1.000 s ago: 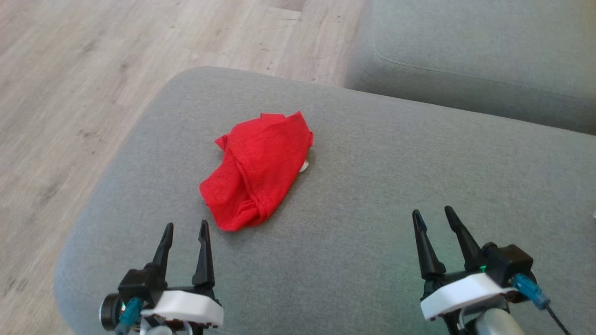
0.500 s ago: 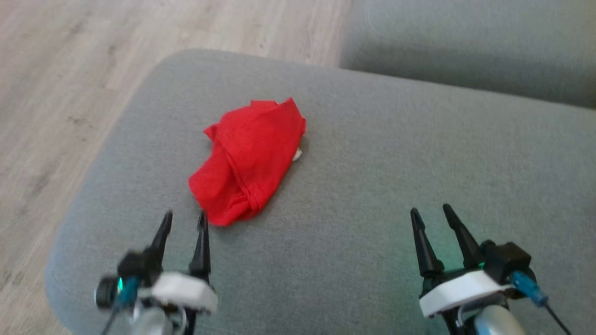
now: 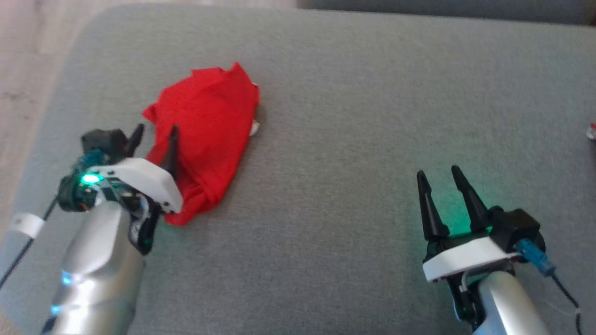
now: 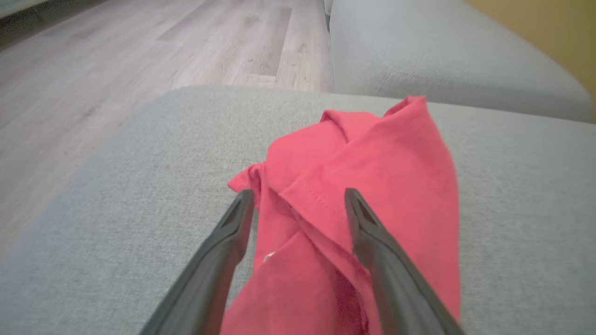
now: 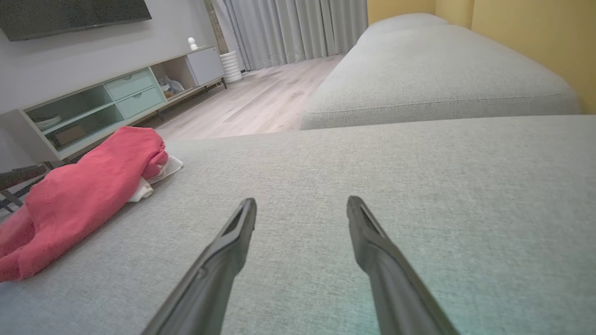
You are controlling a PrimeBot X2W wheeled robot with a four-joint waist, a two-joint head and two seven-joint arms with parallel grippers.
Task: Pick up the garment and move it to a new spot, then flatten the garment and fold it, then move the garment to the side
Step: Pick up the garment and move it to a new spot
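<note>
We are holding our left gripper (image 3: 157, 126) at the left edge of the crumpled red garment (image 3: 209, 121). Its fingers are spreading wide and straddling a fold, one over the cloth and one beside it above the grey sofa cushion (image 3: 349, 116); whether they are touching the fabric we cannot tell. The garment is lying on the cushion's left part, near its rounded corner, with a white scrap (image 3: 254, 126) peeking out at its right side. Our right gripper (image 3: 438, 171) is hanging well apart to the right, fingers likewise wide, gripping nothing.
</note>
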